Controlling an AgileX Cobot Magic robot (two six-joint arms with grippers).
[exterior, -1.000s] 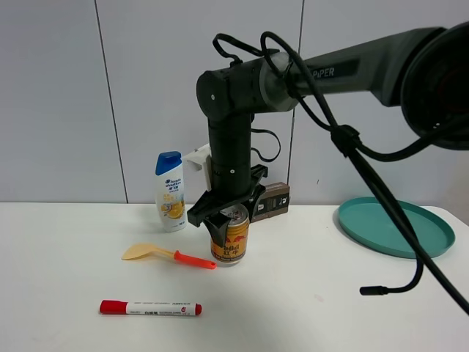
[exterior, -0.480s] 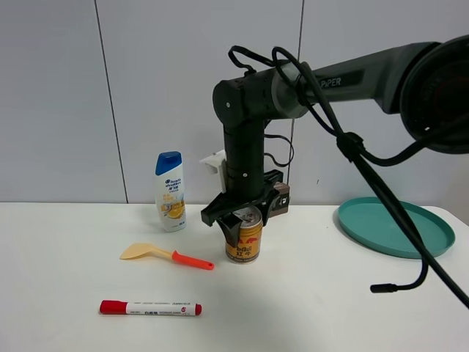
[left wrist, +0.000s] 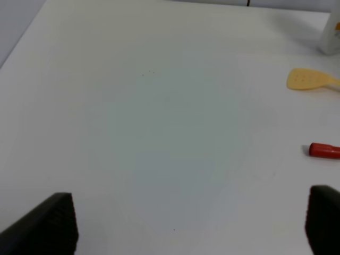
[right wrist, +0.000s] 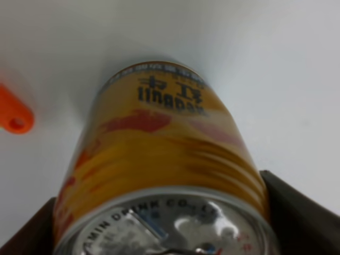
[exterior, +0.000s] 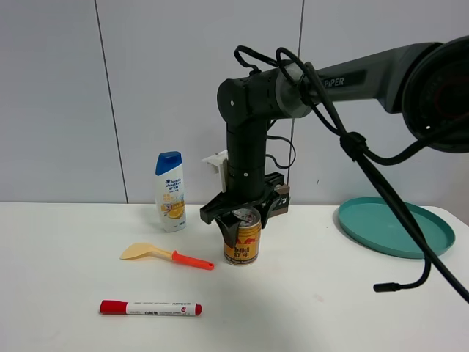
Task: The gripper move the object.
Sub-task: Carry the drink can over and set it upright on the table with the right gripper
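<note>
The gold Red Bull can (exterior: 242,242) stands upright at the middle of the white table (exterior: 308,308). My right gripper (exterior: 241,224), a black claw on the thick black arm, reaches down from above and is shut on the can's upper part. In the right wrist view the can (right wrist: 159,143) fills the space between the two black fingers (right wrist: 297,212), and its silver top shows. My left gripper (left wrist: 188,223) is open and empty over bare table, its fingertips (left wrist: 53,223) far apart. The left arm does not show in the exterior view.
A white blue-capped shampoo bottle (exterior: 171,191) stands behind and left of the can. A yellow spoon with an orange handle (exterior: 165,254) lies left of it, and a red marker (exterior: 150,308) lies nearer the front. A teal plate (exterior: 396,226) sits at the right. A brown box (exterior: 279,199) stands behind the gripper.
My right gripper has carried the can a short way to the right, away from the spoon. It has barely moved in the last half second.
</note>
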